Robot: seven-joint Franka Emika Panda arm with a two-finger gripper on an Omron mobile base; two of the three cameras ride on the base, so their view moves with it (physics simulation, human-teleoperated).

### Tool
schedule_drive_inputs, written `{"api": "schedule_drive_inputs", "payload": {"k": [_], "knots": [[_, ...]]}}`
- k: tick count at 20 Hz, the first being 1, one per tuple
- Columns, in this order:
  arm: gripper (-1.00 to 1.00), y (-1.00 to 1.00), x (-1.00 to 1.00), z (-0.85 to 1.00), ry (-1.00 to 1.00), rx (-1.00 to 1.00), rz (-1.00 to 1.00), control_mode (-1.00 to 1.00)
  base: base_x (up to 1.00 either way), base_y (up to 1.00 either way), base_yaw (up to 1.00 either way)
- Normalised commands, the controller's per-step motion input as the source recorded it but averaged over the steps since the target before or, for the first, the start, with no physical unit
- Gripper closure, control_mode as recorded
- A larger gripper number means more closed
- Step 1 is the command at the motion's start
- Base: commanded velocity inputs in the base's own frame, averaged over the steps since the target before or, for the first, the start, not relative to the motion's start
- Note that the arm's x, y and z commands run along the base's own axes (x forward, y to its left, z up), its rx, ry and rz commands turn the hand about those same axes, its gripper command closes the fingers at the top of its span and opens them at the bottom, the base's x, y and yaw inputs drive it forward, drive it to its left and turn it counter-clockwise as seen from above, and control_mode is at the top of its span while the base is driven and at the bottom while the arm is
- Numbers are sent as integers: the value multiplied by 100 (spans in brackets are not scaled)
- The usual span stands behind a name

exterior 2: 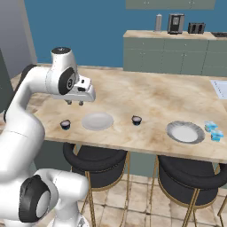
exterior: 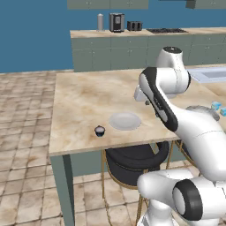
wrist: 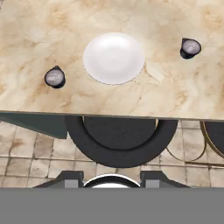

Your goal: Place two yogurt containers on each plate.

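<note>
Now, as I hang over the table point(exterior 2: 146, 95):

My fingers point(exterior 2: 74, 103): held open, holding nothing, up in the air above the table's near-left part, apart from every cup and plate.

Near plate point(exterior 2: 97, 121): flat on the table close to the front edge, bare, just below and right of my fingers in the right base view; in the hand view point(wrist: 113, 57) it sits at the middle top.

Left dark cup point(exterior 2: 65, 124): upright on the table, near the plate's left side, not touching it; seen also in the left base view point(exterior: 99, 130) and the hand view point(wrist: 55, 77).

Right dark cup point(exterior 2: 136, 120): upright on the table, near the same plate's right side, apart from it; in the hand view point(wrist: 190, 47) it stands at the upper right.

Far plate point(exterior 2: 185, 132): on the table toward its right end, near the front edge, bare, well apart from the near plate.

Light blue cups point(exterior 2: 213, 130): two, close together just beside the far plate's right rim, on the table; whether they touch each other I cannot tell.

Stools point(exterior 2: 94, 160): two dark round seats on gold legs, tucked under the table's front edge.
</note>
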Motion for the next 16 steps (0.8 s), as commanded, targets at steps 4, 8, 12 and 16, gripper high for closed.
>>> {"api": "schedule_drive_inputs", "payload": {"k": [4, 8, 12, 16], "knots": [[-100, 0, -13, -1, 0, 2, -1, -100, 0, 0, 0], [-100, 76, 1, -69, 0, 0, -1, -100, 0, 0, 0], [-100, 100, 6, -73, -4, 0, 0, -100, 0, 0, 0], [-100, 87, 17, -54, 0, -1, -2, -100, 0, 0, 0]]}}
